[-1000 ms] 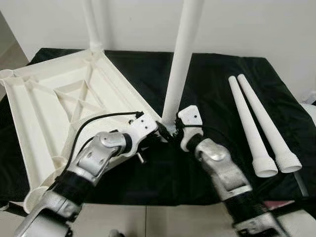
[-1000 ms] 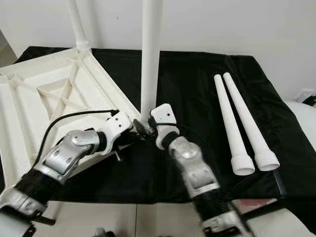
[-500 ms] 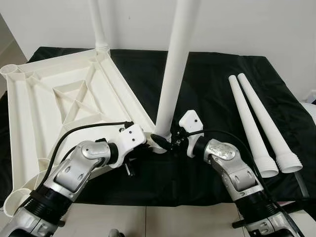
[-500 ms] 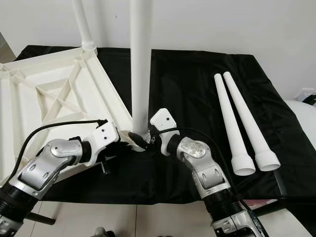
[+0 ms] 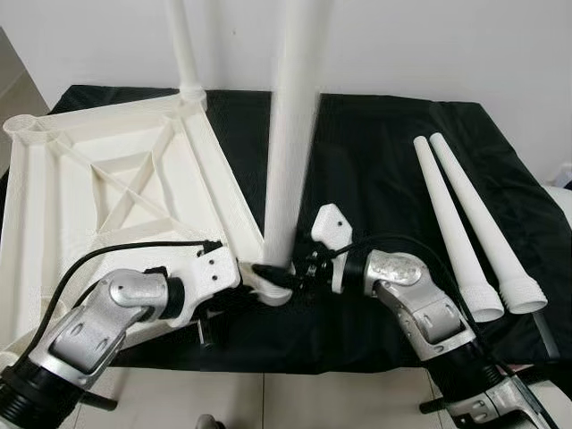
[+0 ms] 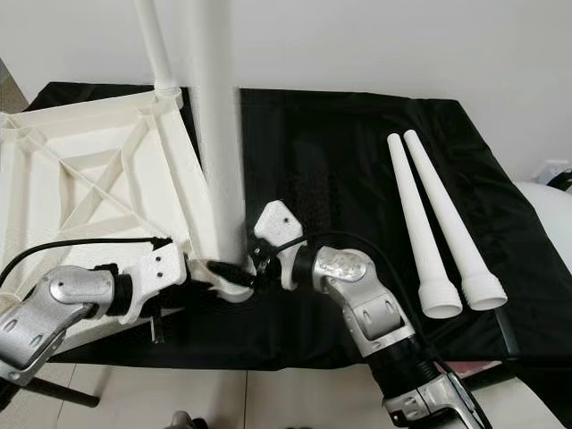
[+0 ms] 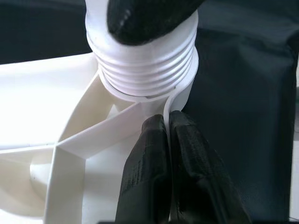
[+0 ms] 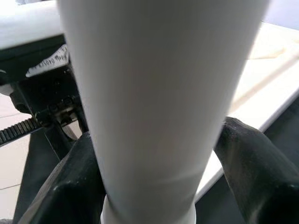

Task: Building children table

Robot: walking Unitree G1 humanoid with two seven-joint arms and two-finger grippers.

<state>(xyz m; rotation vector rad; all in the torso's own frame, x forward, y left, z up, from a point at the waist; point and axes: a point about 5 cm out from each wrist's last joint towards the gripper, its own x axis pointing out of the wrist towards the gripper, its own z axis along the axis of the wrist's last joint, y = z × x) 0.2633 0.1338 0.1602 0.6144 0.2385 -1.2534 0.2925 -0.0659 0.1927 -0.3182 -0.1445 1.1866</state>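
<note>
While the left tool pinches the ribbed tabletop rim, right tool clamps smooth leg.

Table leg: a thick white tube, standing between the two black fingers of the right gripper.
Fingers: one on each side, both touching the tube.
Tabletop: white, behind the leg.

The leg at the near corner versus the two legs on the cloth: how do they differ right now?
The near-corner leg stands upright in the tabletop socket; the two loose legs lie flat on the black cloth. The right gripper clasps the upright one; the loose pair are untouched. All are white and tapered.
</note>
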